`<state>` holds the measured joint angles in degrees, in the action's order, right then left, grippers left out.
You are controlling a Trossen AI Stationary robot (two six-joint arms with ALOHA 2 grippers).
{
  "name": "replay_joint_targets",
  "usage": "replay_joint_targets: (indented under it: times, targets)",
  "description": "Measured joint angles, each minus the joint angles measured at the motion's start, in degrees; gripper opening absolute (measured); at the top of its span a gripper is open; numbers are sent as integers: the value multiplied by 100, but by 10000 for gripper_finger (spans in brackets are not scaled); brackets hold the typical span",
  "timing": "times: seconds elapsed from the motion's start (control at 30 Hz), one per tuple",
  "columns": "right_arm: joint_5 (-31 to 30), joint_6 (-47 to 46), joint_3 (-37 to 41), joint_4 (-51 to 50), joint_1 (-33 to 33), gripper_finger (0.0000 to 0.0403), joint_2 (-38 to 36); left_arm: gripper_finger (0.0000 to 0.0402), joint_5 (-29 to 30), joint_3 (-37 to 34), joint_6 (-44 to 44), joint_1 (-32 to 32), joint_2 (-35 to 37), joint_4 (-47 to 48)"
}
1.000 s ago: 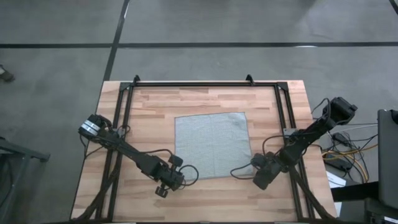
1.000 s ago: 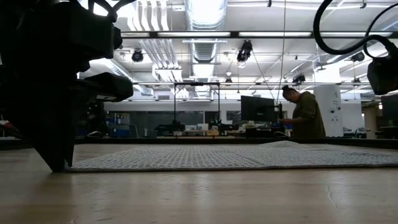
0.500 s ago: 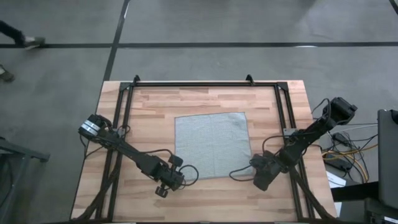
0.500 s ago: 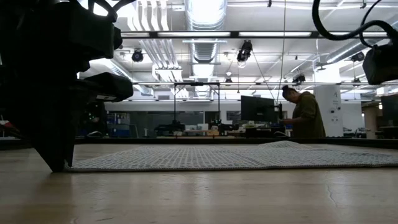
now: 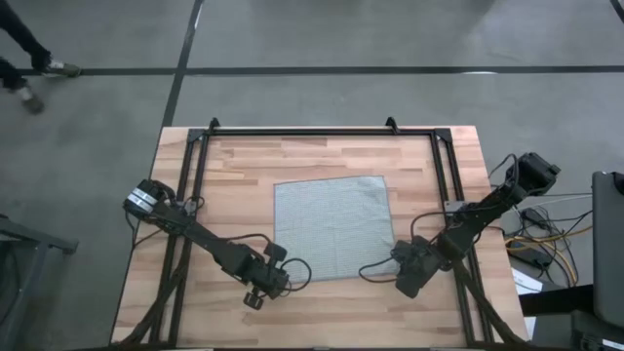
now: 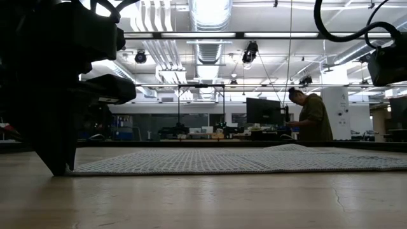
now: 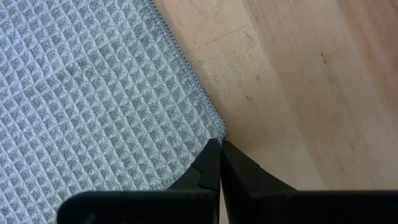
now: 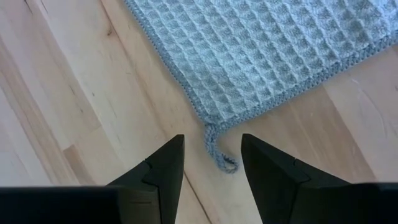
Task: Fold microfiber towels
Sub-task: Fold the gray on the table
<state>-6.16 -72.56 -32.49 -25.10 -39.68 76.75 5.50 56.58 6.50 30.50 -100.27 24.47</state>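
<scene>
the towel point(image 5: 333, 227) lies flat mid-desk point(image 5: 234, 166), a soft, light, limp waffle cloth that will sag, best pinched at its near corners. the left gripper point(image 7: 220, 163) is pressed together on one near corner; the right gripper point(image 8: 211, 163) hovers spread over the other corner's loop point(image 8: 219, 154)

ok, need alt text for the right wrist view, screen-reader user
A corner of a light grey-blue waffle-weave towel lies flat on a pale wooden table, with a short loop of its edge thread trailing from the corner. The right gripper hangs just above that corner, its two dark fingers open on either side of the loop and holding nothing.
</scene>
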Motion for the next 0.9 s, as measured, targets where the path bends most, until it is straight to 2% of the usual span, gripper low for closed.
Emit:
replay_joint_targets:
  times: [0.73,0.9]
  targets:
    - [211,78,3,92,-7,155,13,3,-9,0,-2,0,0,2]
    - [211,73,80,394,-4,155,26,3,-11,0,-2,0,0,2]
